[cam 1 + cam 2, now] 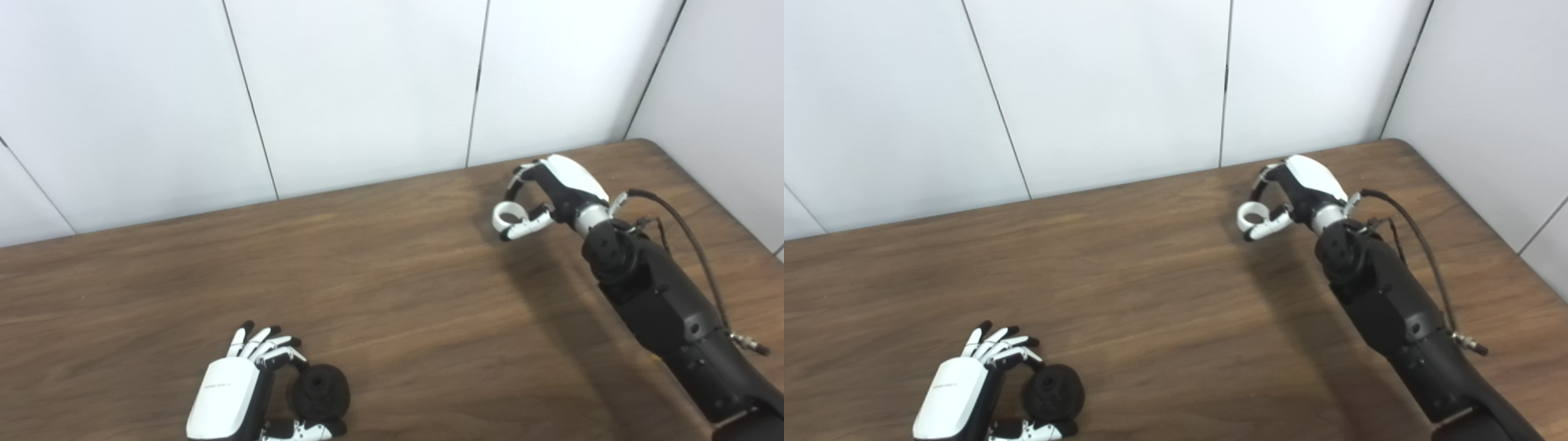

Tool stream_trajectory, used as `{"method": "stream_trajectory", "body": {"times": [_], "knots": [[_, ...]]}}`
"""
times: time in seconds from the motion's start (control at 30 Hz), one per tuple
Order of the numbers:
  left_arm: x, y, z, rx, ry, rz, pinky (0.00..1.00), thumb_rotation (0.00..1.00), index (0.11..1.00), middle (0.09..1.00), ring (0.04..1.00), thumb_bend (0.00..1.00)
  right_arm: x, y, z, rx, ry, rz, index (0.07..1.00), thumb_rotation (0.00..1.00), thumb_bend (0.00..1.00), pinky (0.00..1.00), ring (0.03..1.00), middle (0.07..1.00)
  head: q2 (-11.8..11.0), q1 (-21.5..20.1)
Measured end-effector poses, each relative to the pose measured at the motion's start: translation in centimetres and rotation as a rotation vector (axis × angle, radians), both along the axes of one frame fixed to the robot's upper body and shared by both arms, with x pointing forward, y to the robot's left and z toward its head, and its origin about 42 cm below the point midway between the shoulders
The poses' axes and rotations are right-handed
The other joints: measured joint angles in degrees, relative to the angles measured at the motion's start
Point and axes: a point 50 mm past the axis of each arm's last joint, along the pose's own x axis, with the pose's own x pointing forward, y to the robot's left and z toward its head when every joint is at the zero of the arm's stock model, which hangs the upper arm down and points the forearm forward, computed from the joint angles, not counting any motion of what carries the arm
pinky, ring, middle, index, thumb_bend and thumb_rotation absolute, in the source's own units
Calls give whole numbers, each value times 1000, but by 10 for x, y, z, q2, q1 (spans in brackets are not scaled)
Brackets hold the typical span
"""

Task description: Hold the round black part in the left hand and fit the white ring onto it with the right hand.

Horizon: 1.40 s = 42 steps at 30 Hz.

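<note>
The round black part (320,389) is held in my left hand near the front left. My left hand (229,392) is closed on it. Its fingers (263,344) stretch past the part's far side and its thumb (303,430) lies along the near side, so the part is gripped between them. At the far right, my right hand (554,190) hovers above the table, shut on the white ring (508,214). The ring is pinched between thumb and fingertips, with its hole facing up. In the right eye view, the ring (1252,215) and the black part (1053,388) are far apart.
White wall panels (367,92) stand right behind the table's far edge. The table's rounded far-right corner (649,144) is close to my right hand. A black cable (692,245) loops off the right forearm. Bare wood lies between the two hands.
</note>
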Motion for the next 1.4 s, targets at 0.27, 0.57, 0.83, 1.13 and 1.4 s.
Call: {"method": "stream_trajectory", "body": {"times": [0.27, 0.57, 0.83, 1.13, 1.4], "knots": [[-1, -9, 1, 0, 3, 12, 1000, 53, 484, 771, 884, 524, -38, 34, 13, -49, 71, 174, 485, 137, 524, 1000, 934, 858, 8, 26], [-1, -19, 4, 14, -1, 26, 1000, 54, 484, 780, 891, 524, -71, 79, 17, -53, 108, 364, 485, 142, 523, 1000, 945, 860, 24, 62], [-1, -31, 6, 29, 3, 30, 1000, 55, 483, 783, 892, 525, -91, 102, 5, -39, 133, 443, 484, 144, 522, 1000, 953, 867, 37, 96], [2, -43, 9, 43, 3, 30, 1000, 57, 483, 788, 900, 525, -102, 130, 1, -46, 106, 527, 483, 144, 523, 1000, 958, 863, 45, 117], [4, -50, 11, 51, 5, 29, 1000, 57, 484, 787, 903, 525, -104, 144, 1, -15, 92, 551, 484, 142, 523, 1000, 980, 875, 47, 126]]}}
